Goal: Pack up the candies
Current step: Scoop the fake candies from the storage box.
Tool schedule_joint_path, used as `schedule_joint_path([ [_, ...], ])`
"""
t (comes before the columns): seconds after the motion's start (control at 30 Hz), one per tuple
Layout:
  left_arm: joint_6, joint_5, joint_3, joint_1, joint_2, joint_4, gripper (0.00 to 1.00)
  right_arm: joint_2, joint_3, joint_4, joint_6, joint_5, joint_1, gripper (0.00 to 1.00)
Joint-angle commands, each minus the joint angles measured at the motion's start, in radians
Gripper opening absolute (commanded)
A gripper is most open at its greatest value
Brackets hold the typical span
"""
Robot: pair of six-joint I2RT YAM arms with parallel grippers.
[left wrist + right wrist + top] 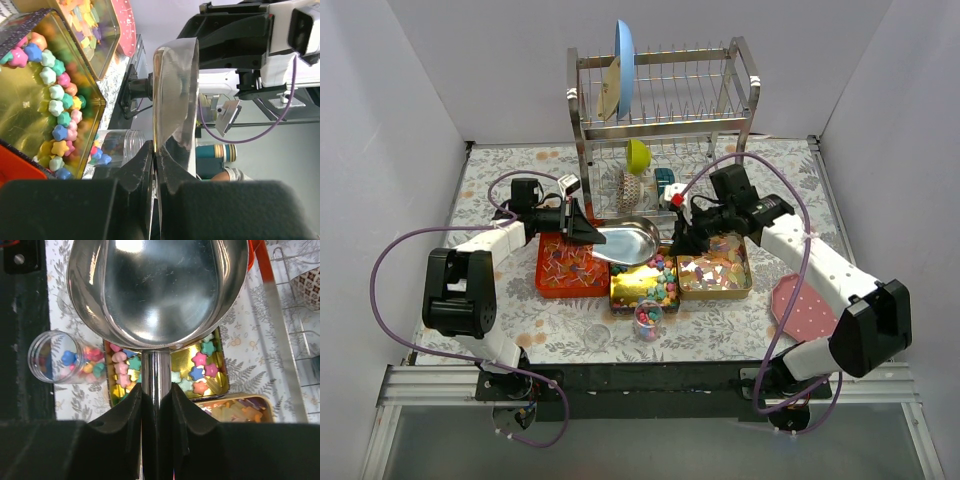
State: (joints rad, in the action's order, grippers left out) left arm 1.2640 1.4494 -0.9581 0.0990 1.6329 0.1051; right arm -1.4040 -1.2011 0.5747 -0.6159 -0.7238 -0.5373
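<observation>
Right wrist view: right hand clenched on the scoop by its handle; left hand pinching its rim; a handover, I judge; next the left lets go, before scooping candies.
</observation>
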Motion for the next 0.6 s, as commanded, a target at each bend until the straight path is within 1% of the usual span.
schedule_joint_path([
  [0.0,-0.067,-0.006,-0.028,-0.005,-0.025,0.054,0.08,-0.052,-0.124,-0.006,0.176,0.041,-0.007,0.01],
  [0.03,-0.083,-0.023,-0.031,-0.01,-0.025,0.071,0.11,-0.061,-0.144,0.011,0.179,0.049,-0.01,0.01],
  [0.13,-0.132,-0.072,-0.047,-0.038,-0.028,0.136,0.21,-0.076,-0.207,0.098,0.079,0.072,-0.01,0.01],
  [0.17,-0.147,-0.086,-0.051,-0.048,-0.036,0.171,0.22,-0.087,-0.227,0.144,-0.006,0.076,-0.01,0.01],
  [0.2,-0.178,-0.093,-0.056,-0.067,-0.042,0.189,0.23,-0.092,-0.262,0.216,-0.036,0.084,-0.01,0.01],
  [0.23,-0.198,-0.109,-0.057,-0.076,-0.048,0.209,0.29,-0.098,-0.279,0.259,-0.066,0.093,-0.01,0.01],
  [0.33,-0.241,-0.167,-0.048,-0.097,-0.087,0.275,0.37,-0.119,-0.321,0.407,-0.154,0.128,-0.007,0.01],
  [0.37,-0.242,-0.184,-0.042,-0.131,-0.099,0.284,0.39,-0.131,-0.331,0.445,-0.185,0.15,-0.007,0.01],
  [0.4,-0.244,-0.24,-0.036,-0.134,-0.119,0.292,0.41,-0.135,-0.337,0.479,-0.22,0.165,-0.007,0.01],
  [0.47,-0.267,-0.299,-0.016,-0.136,-0.136,0.321,0.44,-0.153,-0.344,0.559,-0.26,0.216,-0.007,0.01],
  [0.57,-0.298,-0.418,0.01,-0.136,-0.15,0.35,0.44,-0.177,-0.339,0.612,-0.275,0.273,-0.004,0.01],
])
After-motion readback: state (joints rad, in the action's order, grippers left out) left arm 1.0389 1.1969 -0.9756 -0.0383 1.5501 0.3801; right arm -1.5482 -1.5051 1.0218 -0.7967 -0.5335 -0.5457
